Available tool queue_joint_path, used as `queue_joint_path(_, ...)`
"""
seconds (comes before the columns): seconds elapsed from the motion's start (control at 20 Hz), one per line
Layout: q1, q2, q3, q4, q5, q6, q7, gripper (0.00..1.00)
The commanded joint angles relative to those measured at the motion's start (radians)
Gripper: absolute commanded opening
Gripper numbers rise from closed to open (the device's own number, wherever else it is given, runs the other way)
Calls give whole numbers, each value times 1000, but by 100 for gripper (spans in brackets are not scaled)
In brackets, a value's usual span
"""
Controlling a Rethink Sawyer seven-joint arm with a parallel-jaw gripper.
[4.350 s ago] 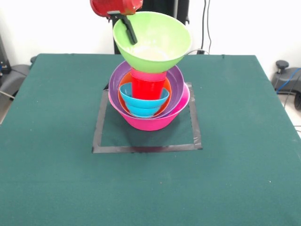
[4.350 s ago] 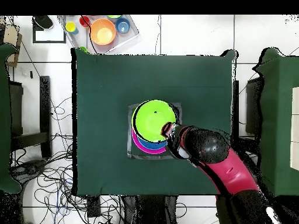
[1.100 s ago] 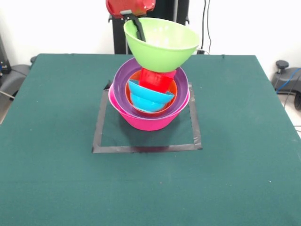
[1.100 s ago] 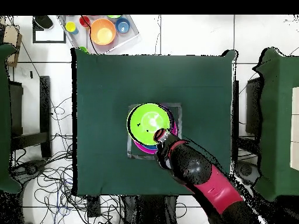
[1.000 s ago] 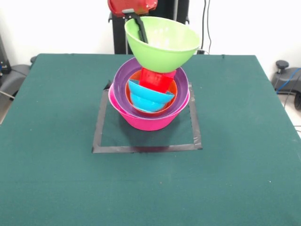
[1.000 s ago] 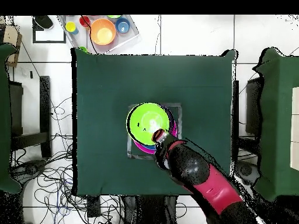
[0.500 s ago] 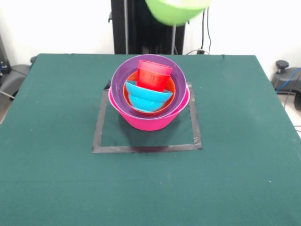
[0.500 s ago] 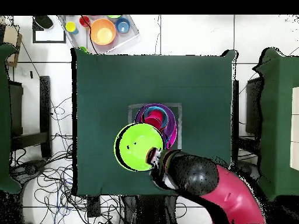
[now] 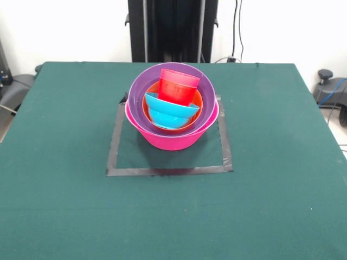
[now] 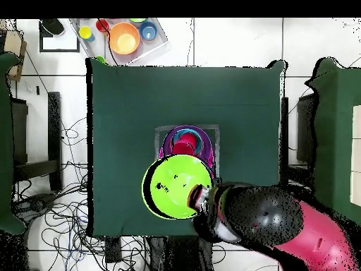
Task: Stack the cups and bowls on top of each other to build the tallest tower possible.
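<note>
The tower stands inside a black tape square: a big pink bowl (image 9: 172, 138) as base, then a purple bowl (image 9: 140, 81), an orange bowl (image 9: 145, 104), a blue bowl (image 9: 169, 112) and a red cup (image 9: 178, 86) leaning in it. It also shows in the overhead view (image 10: 187, 141). The large lime green bowl (image 10: 175, 187) hangs high in the air on the robot's side of the tower, partly covering it. My gripper (image 10: 200, 198) is shut on that bowl's rim. The gripper and the green bowl are out of the front view. The light green cup is not visible.
A black tape square (image 9: 168, 170) marks the table's middle. The robot's pedestal (image 9: 172, 27) stands at the far edge. Off the table, a tray (image 10: 158, 44) holds an orange bowl (image 10: 124, 38) and small coloured pieces. Cables lie on the floor.
The green bowl was lifted off the tower and carried up towards the robot's base. In the last half second it left the top of the front view and rose higher.
</note>
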Motion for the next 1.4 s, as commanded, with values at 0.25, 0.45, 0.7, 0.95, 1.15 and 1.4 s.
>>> queue_joint_path(0.25, 15, 129, 8, -272, -313, 15, 95, 0)
queue_joint_path(0.45, 37, 164, 18, -373, -462, -26, 62, 0)
queue_joint_path(0.7, 35, 246, 9, -363, -424, -93, 81, 0)
queue_joint_path(0.95, 19, 346, -5, -289, -347, -294, 128, 0)
queue_joint_path(1.15, 12, 401, -6, -249, -319, -393, 125, 0)
queue_joint_path(1.4, 40, 431, -38, -296, -357, -376, 127, 0)
